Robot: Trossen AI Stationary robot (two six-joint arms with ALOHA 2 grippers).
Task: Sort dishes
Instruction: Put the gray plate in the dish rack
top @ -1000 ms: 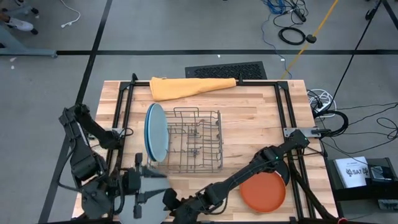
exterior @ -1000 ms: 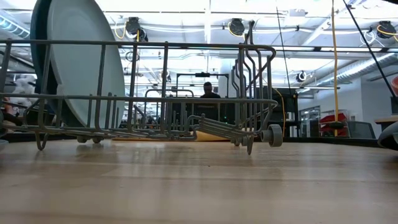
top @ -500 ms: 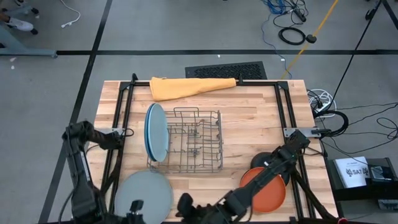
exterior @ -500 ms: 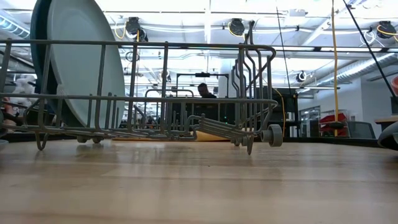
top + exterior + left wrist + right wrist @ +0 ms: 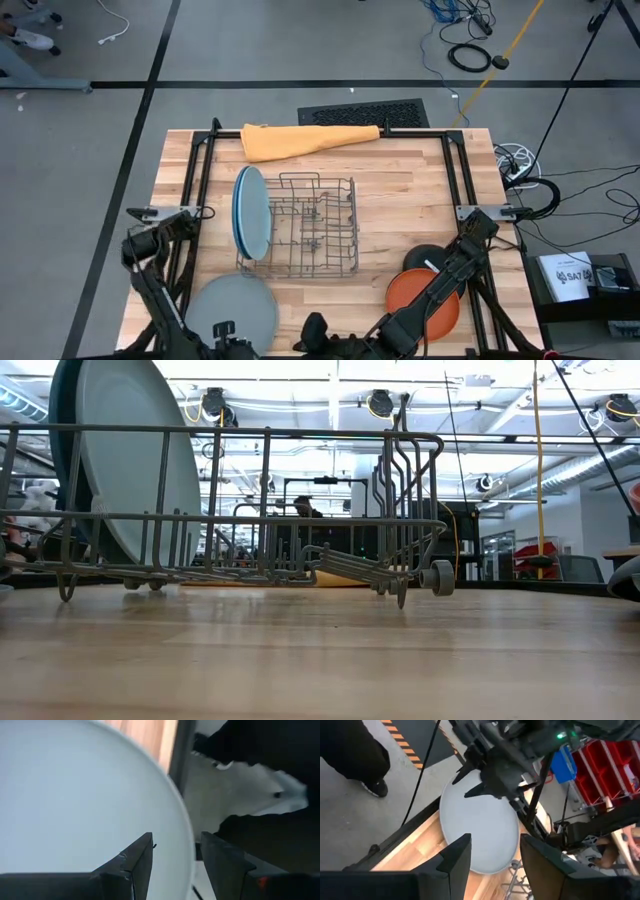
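A large pale grey plate (image 5: 232,308) lies flat on the table near its near left corner; it also shows in the left wrist view (image 5: 75,805) and the right wrist view (image 5: 480,835). My left gripper (image 5: 222,333) is open at the plate's near rim (image 5: 186,845), one finger on each side of it in its wrist view (image 5: 175,865). My right gripper (image 5: 315,330) is open and empty (image 5: 495,857), just right of that plate. A light blue plate (image 5: 130,460) stands on edge in the rack's left end, with a darker one behind it. An orange plate (image 5: 425,305) lies at the near right, overlapping a black one (image 5: 428,257). My left gripper stands open about the grey plate's near rim (image 5: 186,845), which lies on the table. I cannot tell whether a finger touches the rim.
The wire dish rack (image 5: 305,225) stands mid-table. A folded orange cloth (image 5: 305,138) lies at the far edge. Bare wood lies between the rack and the orange plate. In the low view a person (image 5: 305,510) shows in the room behind.
My left gripper has gone down and toward the table's near edge with the grey plate, which was tilted above the table and now lies flat at the near left. My right gripper has drawn back toward the near edge.
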